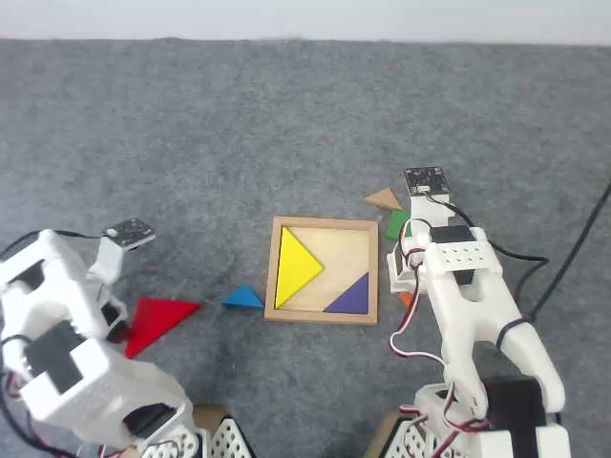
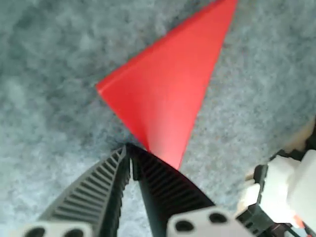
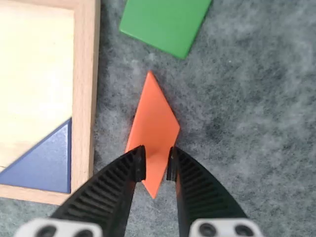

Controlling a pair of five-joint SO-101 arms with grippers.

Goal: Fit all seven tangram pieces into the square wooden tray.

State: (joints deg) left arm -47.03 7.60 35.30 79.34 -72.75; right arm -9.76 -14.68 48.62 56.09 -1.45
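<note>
**Status: two of seven pieces seated**

We count two pieces in the tray (image 1: 322, 223): the yellow triangle (image 1: 294, 267) and the purple triangle (image 1: 353, 298). Five lie outside on the mat (image 1: 191, 143). The red triangle (image 1: 158, 318) and blue triangle (image 1: 243, 298) are on one side of the tray. The tan triangle (image 1: 385, 198), green piece (image 1: 396, 224) and orange piece (image 3: 155, 123) are on the other.

The right gripper (image 3: 155, 163) is closed onto the orange piece's narrow end, just beside the tray. The left gripper (image 2: 131, 150) is closed to a sliver and holds nothing, tips at a corner of the red triangle.
</note>
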